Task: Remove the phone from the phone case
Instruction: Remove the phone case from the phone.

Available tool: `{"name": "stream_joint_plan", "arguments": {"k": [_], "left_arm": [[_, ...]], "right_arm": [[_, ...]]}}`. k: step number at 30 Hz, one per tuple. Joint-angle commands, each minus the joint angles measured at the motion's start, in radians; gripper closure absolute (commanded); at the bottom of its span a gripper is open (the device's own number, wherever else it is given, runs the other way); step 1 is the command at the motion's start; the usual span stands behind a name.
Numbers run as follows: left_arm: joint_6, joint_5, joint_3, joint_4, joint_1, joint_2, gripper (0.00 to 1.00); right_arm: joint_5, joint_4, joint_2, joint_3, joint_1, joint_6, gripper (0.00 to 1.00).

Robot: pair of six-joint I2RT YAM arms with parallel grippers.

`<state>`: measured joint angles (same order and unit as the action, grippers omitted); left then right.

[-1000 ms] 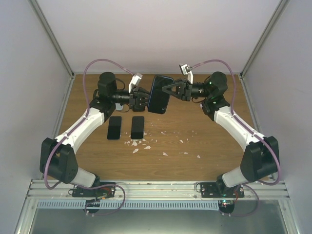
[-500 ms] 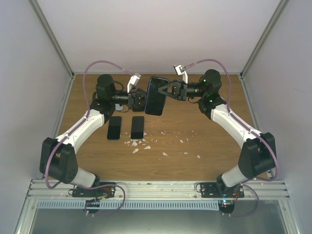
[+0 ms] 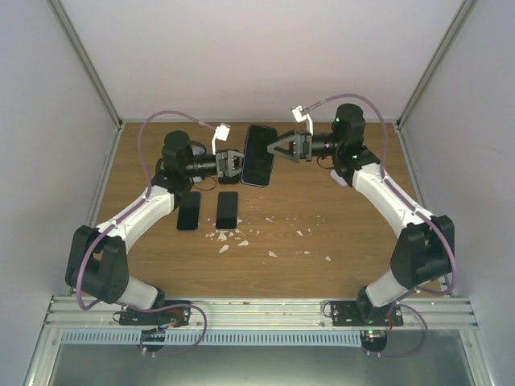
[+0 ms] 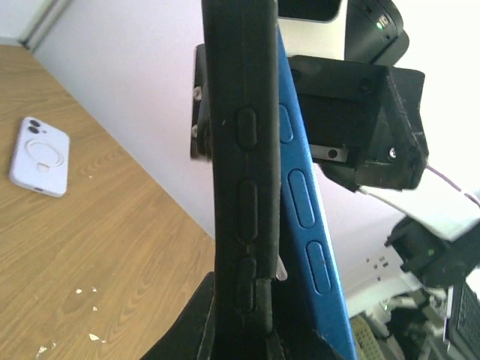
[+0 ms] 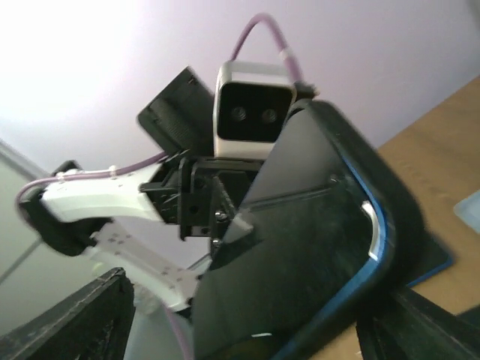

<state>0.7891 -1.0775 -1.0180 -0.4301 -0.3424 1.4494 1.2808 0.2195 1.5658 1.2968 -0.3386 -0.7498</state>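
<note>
A black phone case point(image 3: 257, 155) with a blue-edged phone in it is held upright in the air at the back of the table. In the left wrist view the phone's blue side point(image 4: 304, 195) stands partly out of the case's black edge point(image 4: 240, 187). My left gripper point(image 3: 235, 163) point(image 4: 247, 334) is shut on the lower end of the case. My right gripper point(image 3: 276, 149) point(image 5: 247, 322) is open; its fingers point(image 5: 75, 315) stand wide on either side of the phone's dark screen point(image 5: 300, 247) without pinching it.
Two black phones point(image 3: 188, 211) point(image 3: 228, 210) lie flat on the wooden table below the left gripper. White flakes point(image 3: 233, 237) are scattered mid-table. A lilac phone case point(image 4: 39, 156) lies on the wood near the right arm point(image 3: 378, 189).
My right gripper has opened and let go of the phone. My left gripper has shut on the case. My right wrist and the phone have shifted slightly toward the back.
</note>
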Motion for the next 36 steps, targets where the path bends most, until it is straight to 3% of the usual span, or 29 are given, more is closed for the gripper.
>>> {"name": "stream_joint_plan", "arguments": {"k": [1, 4, 13, 25, 30, 36], "left_arm": [[0.112, 0.108, 0.018, -0.031, 0.035, -0.003, 1.00], [0.165, 0.132, 0.028, -0.016, 0.051, 0.002, 1.00], [0.239, 0.192, 0.036, 0.053, 0.057, 0.020, 1.00], [0.314, 0.218, 0.033, 0.096, 0.059, 0.050, 0.96], [0.329, 0.220, 0.032, 0.107, 0.059, 0.061, 0.99], [0.328, 0.219, 0.032, 0.106, 0.060, 0.063, 1.00]], "right_arm": [[-0.103, -0.204, -0.032, 0.073, 0.054, 0.224, 0.17], [-0.210, -0.338, -0.056, 0.100, 0.052, 0.390, 0.11], [-0.495, -0.544, -0.079, 0.119, -0.042, 0.792, 0.13], [-0.921, -0.578, -0.129, 0.050, -0.281, 1.126, 0.21], [-1.103, -0.556, -0.127, 0.021, -0.379, 1.241, 0.23], [-1.214, -0.539, -0.116, 0.001, -0.445, 1.322, 0.28]]}}
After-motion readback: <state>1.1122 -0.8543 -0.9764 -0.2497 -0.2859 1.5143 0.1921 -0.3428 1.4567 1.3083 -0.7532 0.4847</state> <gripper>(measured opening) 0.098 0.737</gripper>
